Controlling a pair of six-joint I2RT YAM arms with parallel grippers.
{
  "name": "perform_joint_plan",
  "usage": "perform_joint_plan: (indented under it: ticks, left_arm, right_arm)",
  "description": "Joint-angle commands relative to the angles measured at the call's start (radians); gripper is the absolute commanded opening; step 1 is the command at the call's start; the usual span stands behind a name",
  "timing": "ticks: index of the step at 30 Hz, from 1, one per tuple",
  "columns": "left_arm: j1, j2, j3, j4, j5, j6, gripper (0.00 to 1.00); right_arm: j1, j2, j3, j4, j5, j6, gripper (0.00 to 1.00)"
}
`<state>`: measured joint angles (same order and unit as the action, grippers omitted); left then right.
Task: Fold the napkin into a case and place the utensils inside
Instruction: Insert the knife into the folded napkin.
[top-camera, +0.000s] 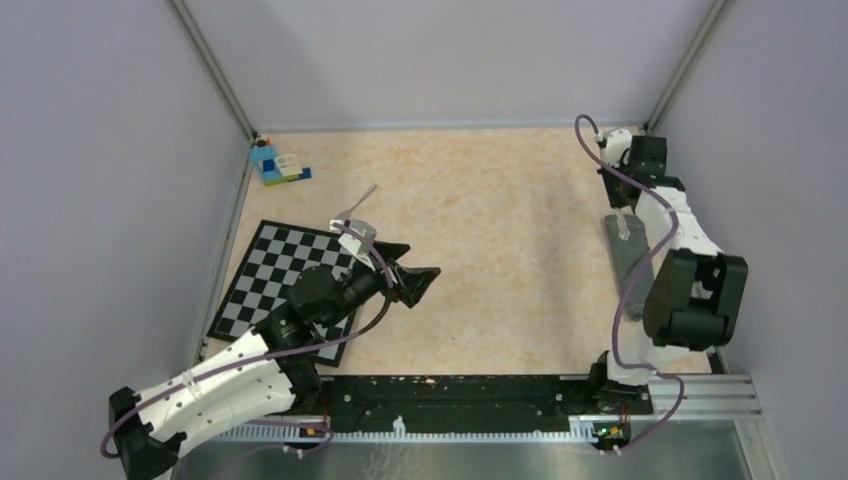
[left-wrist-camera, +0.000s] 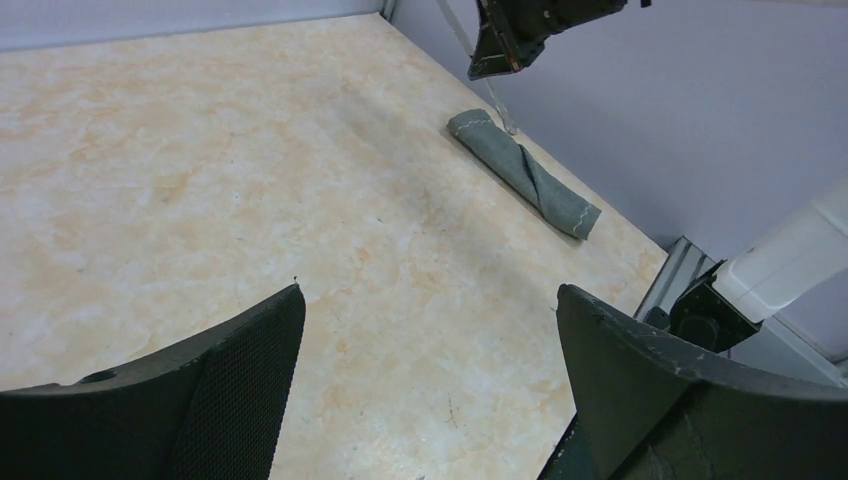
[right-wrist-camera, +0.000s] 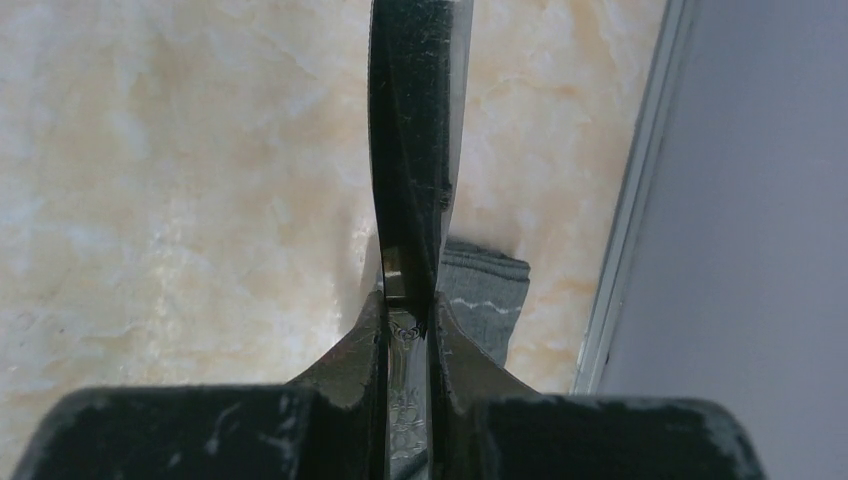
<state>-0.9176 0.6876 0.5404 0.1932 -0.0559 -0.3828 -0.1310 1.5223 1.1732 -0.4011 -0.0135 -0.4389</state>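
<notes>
The napkin is folded into a narrow dark grey case (top-camera: 628, 262) that lies along the right side of the table, also seen as the case (left-wrist-camera: 522, 170) and the case (right-wrist-camera: 487, 290). My right gripper (top-camera: 615, 195) hangs over the case's far end, shut on the handle of the silver knife (right-wrist-camera: 412, 150), whose blade points up away from the cloth; the right gripper (right-wrist-camera: 408, 305) shows the ornate handle pinched between its fingers. The fork (top-camera: 356, 211) lies by the checkered mat's far corner. My left gripper (top-camera: 425, 260) is open and empty over bare table, beside the fork; the left gripper (left-wrist-camera: 430, 300) holds nothing.
A black-and-white checkered mat (top-camera: 265, 285) lies at the left, partly under my left arm. A blue toy-brick block (top-camera: 275, 163) stands in the far left corner. Grey walls with metal posts close in the table on three sides, and the case lies close to the right wall.
</notes>
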Motion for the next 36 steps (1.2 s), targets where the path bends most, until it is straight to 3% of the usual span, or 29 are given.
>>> perform_joint_plan:
  ticks: [1, 7, 14, 27, 36]
  left_arm:
    - [0.008, -0.062, -0.014, -0.077, -0.016, 0.070, 0.99]
    - [0.016, -0.112, -0.042, -0.093, -0.036, 0.084, 0.99]
    - [0.022, -0.128, -0.056, -0.086, -0.016, 0.100, 0.99]
    - [0.028, -0.152, -0.078, -0.082, 0.009, 0.091, 0.99]
    - [0.029, -0.154, -0.088, -0.071, 0.020, 0.093, 0.99]
  right_arm:
    - [-0.038, 0.132, 0.139, 0.011, -0.036, -0.059, 0.00]
    - [-0.109, 0.215, 0.165, -0.001, -0.068, -0.089, 0.00]
    - [-0.179, 0.226, 0.071, 0.060, -0.112, -0.098, 0.00]
    - [-0.188, 0.236, 0.023, 0.054, -0.150, -0.102, 0.00]
    - [-0.188, 0.296, 0.114, 0.006, -0.173, -0.080, 0.00]
